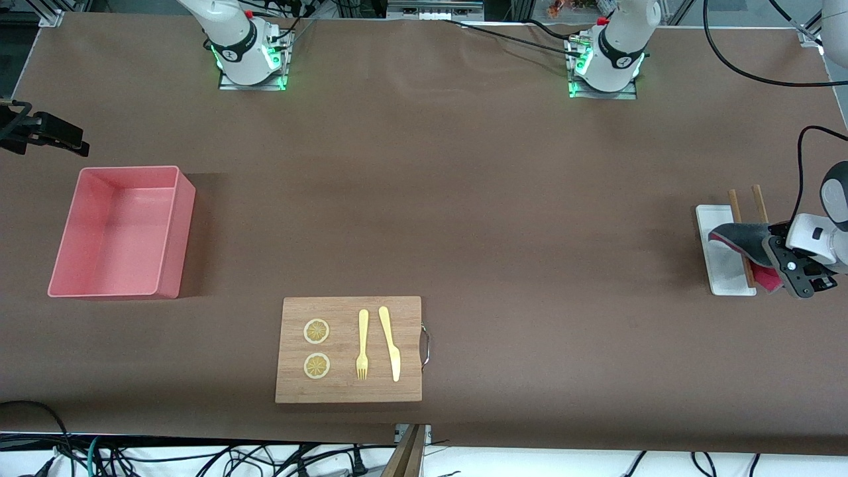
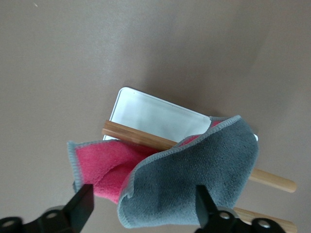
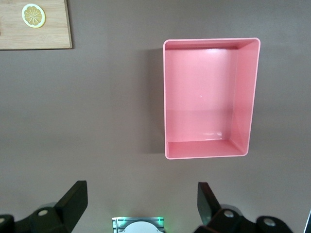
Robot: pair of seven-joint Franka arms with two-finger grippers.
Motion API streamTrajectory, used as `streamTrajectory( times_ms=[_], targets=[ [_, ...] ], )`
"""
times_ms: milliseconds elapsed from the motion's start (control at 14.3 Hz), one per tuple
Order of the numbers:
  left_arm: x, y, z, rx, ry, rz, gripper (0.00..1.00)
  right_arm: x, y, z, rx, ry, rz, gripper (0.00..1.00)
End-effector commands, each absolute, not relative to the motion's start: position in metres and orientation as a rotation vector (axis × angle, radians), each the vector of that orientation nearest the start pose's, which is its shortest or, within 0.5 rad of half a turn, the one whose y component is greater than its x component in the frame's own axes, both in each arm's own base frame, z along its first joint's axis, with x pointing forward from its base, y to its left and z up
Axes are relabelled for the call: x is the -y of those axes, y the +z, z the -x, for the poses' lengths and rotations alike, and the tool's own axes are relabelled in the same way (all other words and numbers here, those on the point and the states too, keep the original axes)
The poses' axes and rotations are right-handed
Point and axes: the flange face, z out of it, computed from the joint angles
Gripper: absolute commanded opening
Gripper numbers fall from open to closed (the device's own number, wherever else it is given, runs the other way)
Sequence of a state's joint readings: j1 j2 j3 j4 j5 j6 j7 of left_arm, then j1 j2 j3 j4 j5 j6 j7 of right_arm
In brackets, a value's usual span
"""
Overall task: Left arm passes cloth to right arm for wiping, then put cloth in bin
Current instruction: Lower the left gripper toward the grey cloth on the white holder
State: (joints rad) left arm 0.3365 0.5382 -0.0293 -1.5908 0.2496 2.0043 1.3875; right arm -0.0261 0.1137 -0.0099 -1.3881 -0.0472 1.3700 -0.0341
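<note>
At the right edge of the front view, my left fingers [image 1: 772,255] stand wide astride the cloth [image 1: 739,240], a soft, light rag draped over two wooden sticks [image 1: 735,207] on the white tray [image 1: 703,222]; a pinch at its bunched fold should lift it clear. Lower centre lies the cutting board [image 1: 404,311]. My right fingers [image 3: 141,201] wait wide apart above the bin [image 1: 169,228], middle left.

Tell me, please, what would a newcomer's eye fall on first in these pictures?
Probably the tall-walled pink plastic bin at the right arm's end of the table. Next, the bamboo cutting board nearest the front camera, carrying two lemon slices, a fork and a knife. At the left arm's end, the left gripper straddles a grey-and-red cloth draped over a white tray.
</note>
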Motion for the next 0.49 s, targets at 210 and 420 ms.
streamTrajectory(
  times_ms=[210,420],
  targets=[
    [-0.222,0.311,-0.6454,-1.834,0.334,2.497,0.22,0.0275,0.6326,-0.5687,-0.038,0.196,3.162,1.0],
    [-0.2213,0.3109,-0.6455,-1.838,0.324,2.504,0.0,0.0277,0.6327,-0.5688,-0.036,0.193,3.163,1.0]
  ],
)
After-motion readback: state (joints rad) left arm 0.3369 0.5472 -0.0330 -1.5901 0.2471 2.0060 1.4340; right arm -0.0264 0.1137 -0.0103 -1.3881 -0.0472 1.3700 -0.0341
